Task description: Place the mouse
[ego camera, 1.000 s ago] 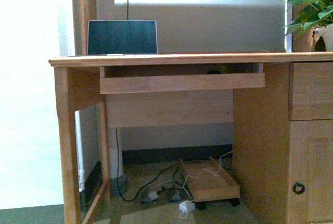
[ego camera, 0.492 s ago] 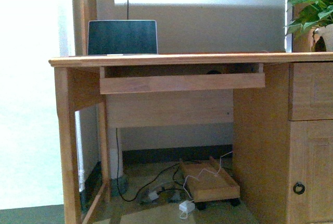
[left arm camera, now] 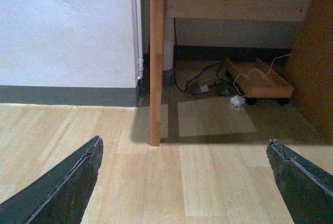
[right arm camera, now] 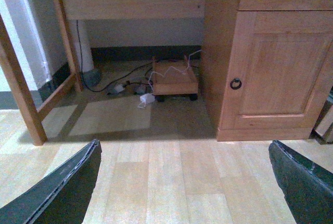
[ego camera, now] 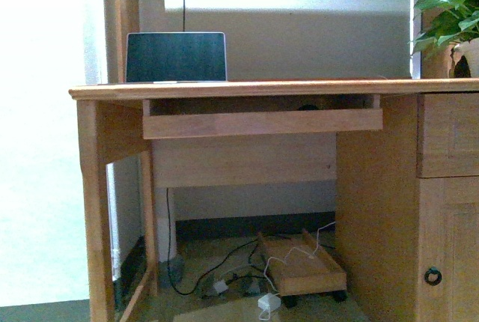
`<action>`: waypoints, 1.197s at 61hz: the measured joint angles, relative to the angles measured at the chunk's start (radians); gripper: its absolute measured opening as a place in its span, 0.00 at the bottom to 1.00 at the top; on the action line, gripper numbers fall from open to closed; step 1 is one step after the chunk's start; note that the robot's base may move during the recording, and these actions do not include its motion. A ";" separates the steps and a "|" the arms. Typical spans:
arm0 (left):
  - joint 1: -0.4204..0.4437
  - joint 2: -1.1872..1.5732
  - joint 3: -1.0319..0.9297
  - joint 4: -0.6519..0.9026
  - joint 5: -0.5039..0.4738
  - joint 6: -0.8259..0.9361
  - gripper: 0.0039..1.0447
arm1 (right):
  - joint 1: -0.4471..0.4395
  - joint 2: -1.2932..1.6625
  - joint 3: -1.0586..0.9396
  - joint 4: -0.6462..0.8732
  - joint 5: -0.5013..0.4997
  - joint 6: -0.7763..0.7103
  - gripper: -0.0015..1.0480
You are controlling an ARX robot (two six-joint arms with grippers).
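Note:
A small dark rounded shape, the mouse (ego camera: pixel 307 106), just shows above the front board of the pull-out tray (ego camera: pixel 262 122) under the wooden desk top (ego camera: pixel 262 87); most of it is hidden. Neither arm shows in the front view. My left gripper (left arm camera: pixel 184 146) is open and empty, low over the wood floor in front of the desk's left leg (left arm camera: pixel 157 57). My right gripper (right arm camera: pixel 184 146) is open and empty over the floor in front of the desk's cabinet door (right arm camera: pixel 276 67). Both are far from the mouse.
A dark-screened laptop (ego camera: pixel 176 56) stands on the desk at the left, and a potted plant (ego camera: pixel 453 15) at the right. Under the desk are a wheeled wooden cart (ego camera: pixel 303 266), cables and a white adapter (ego camera: pixel 268 303). The cabinet with its ring handle (ego camera: pixel 432 275) closes the right side.
The desk and the things under it sit slightly lower in the front view than before; the view has shifted a little. Nothing on the desk has moved.

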 joint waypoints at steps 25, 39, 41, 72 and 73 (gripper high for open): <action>0.000 0.000 0.000 0.000 0.000 0.000 0.93 | 0.000 0.000 0.000 0.000 0.000 0.000 0.93; 0.000 0.000 0.000 0.000 0.000 0.000 0.93 | 0.000 0.000 0.000 0.000 0.000 0.000 0.93; 0.000 0.000 0.000 0.000 0.000 0.000 0.93 | 0.000 0.000 0.000 0.000 0.000 0.000 0.93; 0.000 0.000 0.000 0.000 0.000 0.000 0.93 | 0.000 0.000 0.000 0.000 0.000 0.000 0.93; 0.000 0.000 0.000 0.000 0.000 0.000 0.93 | 0.000 0.000 0.000 0.000 0.001 0.000 0.93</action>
